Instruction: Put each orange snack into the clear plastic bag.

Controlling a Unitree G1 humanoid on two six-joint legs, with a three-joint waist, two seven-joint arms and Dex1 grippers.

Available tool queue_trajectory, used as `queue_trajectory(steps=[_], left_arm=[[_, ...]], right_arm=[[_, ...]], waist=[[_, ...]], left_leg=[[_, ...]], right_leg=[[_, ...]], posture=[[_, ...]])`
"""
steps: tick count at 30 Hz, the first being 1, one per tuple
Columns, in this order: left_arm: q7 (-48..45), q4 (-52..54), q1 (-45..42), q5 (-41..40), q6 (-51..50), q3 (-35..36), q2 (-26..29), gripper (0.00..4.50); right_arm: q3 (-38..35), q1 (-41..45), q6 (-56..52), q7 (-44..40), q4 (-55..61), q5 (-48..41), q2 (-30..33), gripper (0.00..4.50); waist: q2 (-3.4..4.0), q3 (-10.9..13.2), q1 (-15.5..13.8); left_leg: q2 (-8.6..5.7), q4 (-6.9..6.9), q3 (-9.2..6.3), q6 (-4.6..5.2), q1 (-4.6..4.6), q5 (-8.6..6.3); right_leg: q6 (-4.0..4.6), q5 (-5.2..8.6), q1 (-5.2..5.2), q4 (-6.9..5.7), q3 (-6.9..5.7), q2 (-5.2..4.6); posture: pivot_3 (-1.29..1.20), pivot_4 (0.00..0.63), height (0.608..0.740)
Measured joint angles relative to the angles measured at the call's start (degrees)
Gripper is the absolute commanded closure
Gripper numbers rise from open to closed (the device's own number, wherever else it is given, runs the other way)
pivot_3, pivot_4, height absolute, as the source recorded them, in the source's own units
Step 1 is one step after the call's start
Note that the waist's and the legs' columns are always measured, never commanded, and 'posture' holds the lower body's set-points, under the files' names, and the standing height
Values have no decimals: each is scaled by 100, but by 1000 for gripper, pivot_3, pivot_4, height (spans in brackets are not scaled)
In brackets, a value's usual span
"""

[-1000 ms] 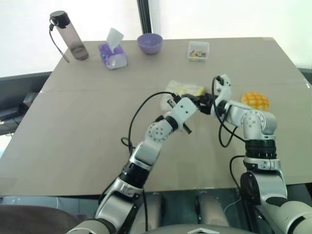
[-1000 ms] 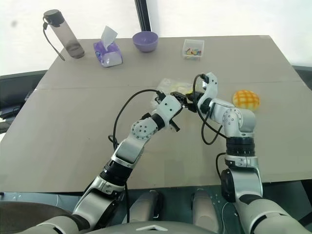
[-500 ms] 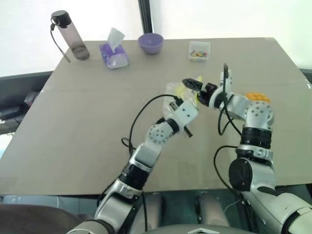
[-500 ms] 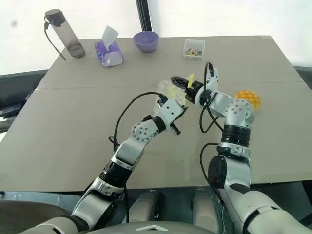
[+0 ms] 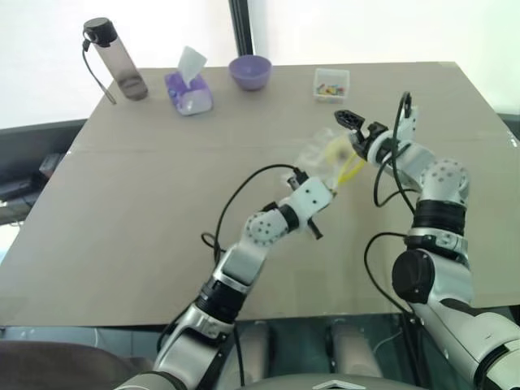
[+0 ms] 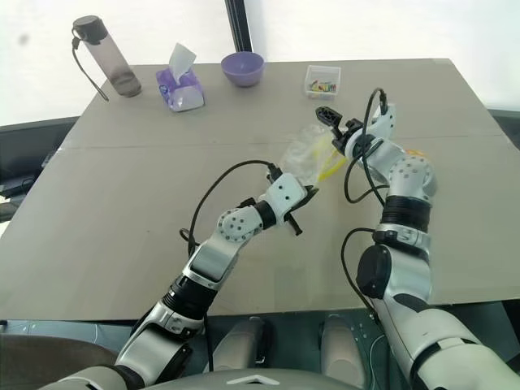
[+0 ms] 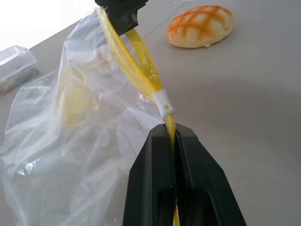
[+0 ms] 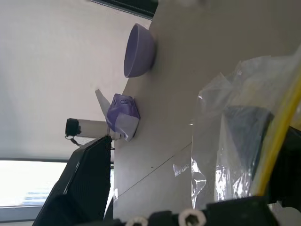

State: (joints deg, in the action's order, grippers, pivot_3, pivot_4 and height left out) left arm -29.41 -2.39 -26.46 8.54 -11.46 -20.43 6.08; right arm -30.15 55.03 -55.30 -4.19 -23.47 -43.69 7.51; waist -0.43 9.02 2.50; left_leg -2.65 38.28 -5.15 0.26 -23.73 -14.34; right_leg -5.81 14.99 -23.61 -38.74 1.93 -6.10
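Note:
The clear plastic bag (image 5: pixel 323 156) rests on the table with its mouth held up between my two grippers, its yellow strip (image 7: pixel 141 61) stretched into an open loop. My left gripper (image 7: pixel 171 132) is shut on the near end of that strip. My right gripper (image 5: pixel 351 134) stands open, with one finger (image 8: pixel 244 134) inside the bag's mouth and the other finger (image 8: pixel 87 183) outside it. The orange snack (image 7: pixel 202 26), a domed bun with a criss-cross top, lies on the table beyond the bag, mostly behind my right arm in the head views.
Along the table's far edge stand a grey bottle (image 5: pixel 118 61), a purple tissue pack (image 5: pixel 188 89), a purple bowl (image 5: pixel 249 71) and a small clear box (image 5: pixel 331 84) of colourful bits.
My right gripper has swung up, away and to the right, drawing the bag's mouth open. The left gripper kept its hold, nearly still.

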Motion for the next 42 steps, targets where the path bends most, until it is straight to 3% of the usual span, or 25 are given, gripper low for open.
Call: queue_trajectory(steps=[10, 20, 42], left_arm=[[34, -19, -261, -425, 2, 378, -54, 4500], [26, -50, -313, -433, 56, 414, -38, 4500], [21, -65, -383, -431, 71, 406, -39, 4500]], right_arm=[[1368, -1132, -455, -1588, 1161, 4, 635, 187], [1850, -1802, 221, -3117, 1695, 158, 1335, 187], [2051, -1895, 1045, -4096, 960, 733, 1900, 187]], waist=[[0, 0, -10], [0, 1, -12], [-2, 2, -35]], left_leg=[[2, 1, -5, 0, 0, 0], [2, 1, -5, 1, 1, 0], [2, 1, -9, 0, 0, 0]], right_leg=[[0, 0, 2, 3, 2, 2], [-1, 0, 4, 10, 0, 2], [-1, 0, 7, 17, 0, 2]], posture=[[0, 150, 740], [0, 150, 740], [0, 150, 740]])
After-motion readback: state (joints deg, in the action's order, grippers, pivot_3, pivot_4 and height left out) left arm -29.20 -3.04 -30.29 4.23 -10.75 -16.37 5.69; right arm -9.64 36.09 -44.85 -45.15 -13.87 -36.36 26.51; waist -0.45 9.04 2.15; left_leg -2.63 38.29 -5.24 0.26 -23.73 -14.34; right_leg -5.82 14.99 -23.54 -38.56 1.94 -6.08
